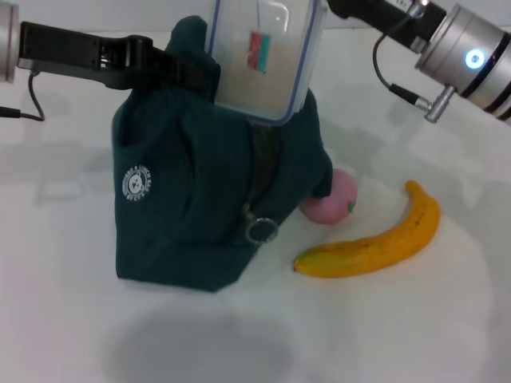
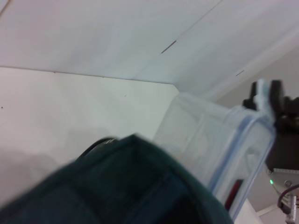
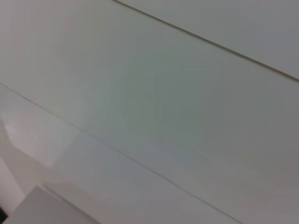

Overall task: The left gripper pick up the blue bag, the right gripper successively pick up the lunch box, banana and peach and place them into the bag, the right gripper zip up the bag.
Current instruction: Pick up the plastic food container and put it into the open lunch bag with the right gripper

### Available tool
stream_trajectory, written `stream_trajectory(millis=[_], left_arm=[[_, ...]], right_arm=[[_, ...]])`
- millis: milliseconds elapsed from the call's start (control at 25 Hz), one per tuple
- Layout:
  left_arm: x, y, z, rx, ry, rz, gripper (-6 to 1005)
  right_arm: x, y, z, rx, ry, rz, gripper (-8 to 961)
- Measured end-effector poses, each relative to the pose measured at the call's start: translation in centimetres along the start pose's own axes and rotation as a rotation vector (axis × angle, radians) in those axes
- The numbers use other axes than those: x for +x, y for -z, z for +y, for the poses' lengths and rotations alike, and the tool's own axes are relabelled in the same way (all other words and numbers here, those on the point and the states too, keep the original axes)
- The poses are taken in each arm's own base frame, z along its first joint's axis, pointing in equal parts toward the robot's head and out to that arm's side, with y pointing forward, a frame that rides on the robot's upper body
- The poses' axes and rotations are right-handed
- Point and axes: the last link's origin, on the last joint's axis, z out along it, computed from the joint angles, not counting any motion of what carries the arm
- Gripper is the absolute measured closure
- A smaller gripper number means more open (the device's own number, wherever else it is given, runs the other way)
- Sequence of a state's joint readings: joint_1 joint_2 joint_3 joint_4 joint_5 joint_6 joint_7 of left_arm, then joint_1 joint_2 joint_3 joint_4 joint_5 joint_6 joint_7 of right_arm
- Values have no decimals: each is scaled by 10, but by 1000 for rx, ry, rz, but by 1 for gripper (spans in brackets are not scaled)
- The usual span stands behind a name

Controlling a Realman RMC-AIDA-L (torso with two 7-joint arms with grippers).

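The blue bag (image 1: 192,207) stands on the white table, its top edge held up by my left gripper (image 1: 172,64), which is shut on the fabric. The lunch box (image 1: 263,56) stands on end with its lower part inside the bag's mouth; its top runs out of the head view. The left wrist view shows the bag (image 2: 117,186), the lunch box (image 2: 210,140) and my right gripper (image 2: 270,98) shut on the box's far end. The peach (image 1: 334,199) lies against the bag's right side. The banana (image 1: 375,243) lies to the right of it.
The bag's zipper ring pull (image 1: 261,230) hangs at its front. My right arm's silver wrist (image 1: 471,56) with a blue light reaches in from the upper right. The right wrist view shows only pale wall panels.
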State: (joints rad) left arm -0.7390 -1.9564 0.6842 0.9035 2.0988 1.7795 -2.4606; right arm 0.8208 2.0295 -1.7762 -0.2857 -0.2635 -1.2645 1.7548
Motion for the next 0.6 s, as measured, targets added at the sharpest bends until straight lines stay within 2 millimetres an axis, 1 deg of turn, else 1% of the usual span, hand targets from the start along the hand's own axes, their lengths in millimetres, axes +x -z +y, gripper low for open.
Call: stream_trajectory(millis=[240,600], left_arm=[[0,1,0,0,2,2,962],[-1,3,-2,3,11,6,962]], right_arm=[[11,3,-5,34,-3,36,830],[15,3,-6,41,9,45,766]])
